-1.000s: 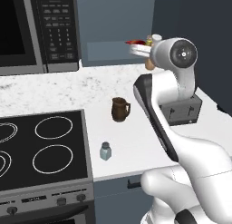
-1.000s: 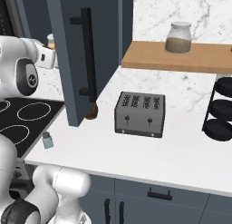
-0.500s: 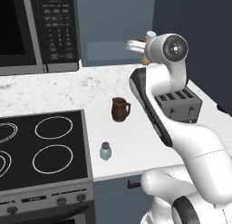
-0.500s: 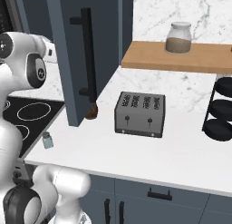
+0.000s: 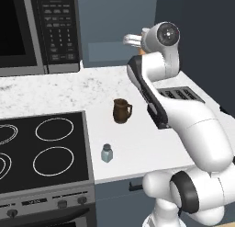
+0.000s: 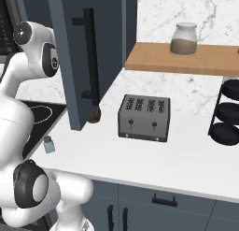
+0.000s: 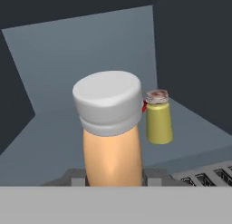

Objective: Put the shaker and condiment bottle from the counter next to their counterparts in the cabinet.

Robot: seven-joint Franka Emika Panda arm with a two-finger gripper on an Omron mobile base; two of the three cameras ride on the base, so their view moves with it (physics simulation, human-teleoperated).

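My gripper (image 7: pixel 113 177) is shut on the condiment bottle (image 7: pixel 112 150), a translucent orange bottle with a white cap, held upright in front of the dark blue-grey cabinet (image 7: pixel 90 51). On the cabinet ledge, just right of the bottle, stands the yellow-green jar (image 7: pixel 159 122); a sliver of the red item (image 7: pixel 145 106) shows behind the cap. From the left base view, my hand (image 5: pixel 134 39) is raised at the cabinet opening. The grey-blue shaker (image 5: pixel 107 153) (image 6: pixel 47 144) stands on the white counter (image 5: pixel 92 86) by the stove, far below the hand.
A brown mug (image 5: pixel 121 110) stands mid-counter, and a toaster (image 5: pixel 181 95) (image 6: pixel 144 118) sits under my arm. The open cabinet door (image 6: pixel 88 57) hangs beside the arm. The stove (image 5: pixel 41 148) and microwave (image 5: pixel 41 28) are to the left. A wooden shelf (image 6: pixel 182 59) carries a jar.
The arm has risen and swung further toward the cabinet opening, with the bottle still in the gripper. Shaker and mug have not moved.
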